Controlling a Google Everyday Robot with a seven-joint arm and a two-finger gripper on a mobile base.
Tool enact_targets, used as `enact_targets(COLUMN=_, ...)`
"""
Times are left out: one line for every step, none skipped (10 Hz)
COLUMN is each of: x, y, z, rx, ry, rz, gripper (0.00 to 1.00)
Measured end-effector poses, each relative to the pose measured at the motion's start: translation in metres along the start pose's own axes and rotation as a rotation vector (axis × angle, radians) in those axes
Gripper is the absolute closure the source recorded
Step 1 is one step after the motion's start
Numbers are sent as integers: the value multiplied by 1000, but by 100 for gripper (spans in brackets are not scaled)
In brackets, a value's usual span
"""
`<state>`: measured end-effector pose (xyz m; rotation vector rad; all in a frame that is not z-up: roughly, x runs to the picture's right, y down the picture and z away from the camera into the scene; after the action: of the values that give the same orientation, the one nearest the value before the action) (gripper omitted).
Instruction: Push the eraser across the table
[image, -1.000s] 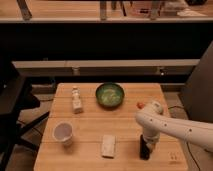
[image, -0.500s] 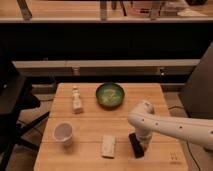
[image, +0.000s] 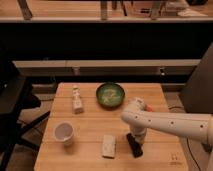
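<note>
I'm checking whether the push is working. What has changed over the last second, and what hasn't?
The arm swung leftward, carrying the hand with it. The eraser, at the hand's tip, slid left across the table and now lies close beside the pale block, not touching it. The cup, green bowl, small bottle and pale block stayed put.

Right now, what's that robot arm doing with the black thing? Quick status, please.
Gripper low over the table, at the eraser's far end. Eraser lies flat near the front edge. Pale block just to its left, in the way if pushed leftward.
</note>
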<state>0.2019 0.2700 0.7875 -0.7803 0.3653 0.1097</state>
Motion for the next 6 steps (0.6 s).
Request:
enact_targets(x=3, y=-3, z=-1, rx=3, ry=2, rz=-2, gripper=100)
enact_targets(x=3, y=-2, z=1, rx=7, ry=5, rz=-11, gripper=100)
enact_targets(x=0, y=1, z=0, rx=10, ry=6, rz=-19, gripper=100)
enact_targets(x=-9, y=2, z=-4, rx=15, ry=8, rz=-22, gripper=100)
enact_targets(x=-17, y=1, z=-8, rx=19, ry=8, rz=-27, gripper=100)
enact_targets(x=-17, y=0, z=-9, rx=20, ry=9, rz=-27, gripper=100)
